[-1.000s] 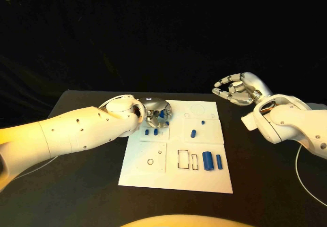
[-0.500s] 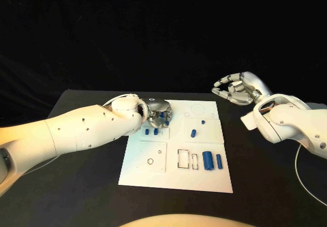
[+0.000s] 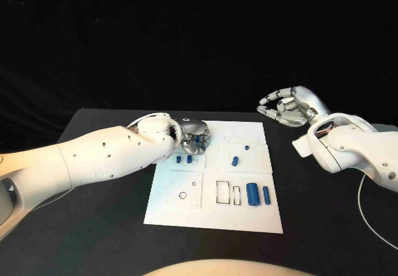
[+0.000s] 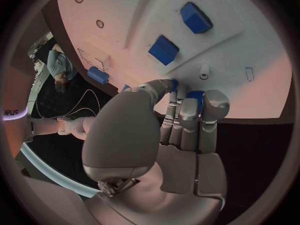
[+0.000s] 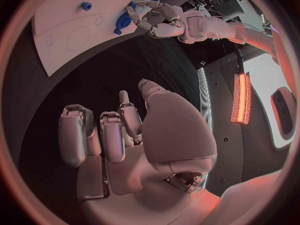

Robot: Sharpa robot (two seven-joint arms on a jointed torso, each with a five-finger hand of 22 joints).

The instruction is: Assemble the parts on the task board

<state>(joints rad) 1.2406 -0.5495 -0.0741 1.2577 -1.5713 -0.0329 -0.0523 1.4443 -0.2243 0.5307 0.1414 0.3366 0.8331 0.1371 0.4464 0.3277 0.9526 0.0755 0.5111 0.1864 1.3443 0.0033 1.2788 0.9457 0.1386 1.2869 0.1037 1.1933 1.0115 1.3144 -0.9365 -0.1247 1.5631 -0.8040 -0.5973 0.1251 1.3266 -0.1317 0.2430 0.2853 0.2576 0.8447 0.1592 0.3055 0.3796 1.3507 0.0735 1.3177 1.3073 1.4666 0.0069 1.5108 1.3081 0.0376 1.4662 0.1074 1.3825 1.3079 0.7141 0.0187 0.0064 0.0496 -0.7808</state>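
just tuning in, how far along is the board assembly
Early. Several blue parts stand in the task board. The left robot hand grips a blue piece at the board's far corner. Loose parts lie unplaced; the right robot hand hovers empty.

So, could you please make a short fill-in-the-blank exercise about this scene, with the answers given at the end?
1. The task board is a plate of ____ colour.
2. The small parts lying on the board are ____ in colour.
3. The ____ hand is down at the board, its fingers closed around a blue part.
4. The right hand is raised off the board and holds ____.

Answers: white; blue; left; nothing
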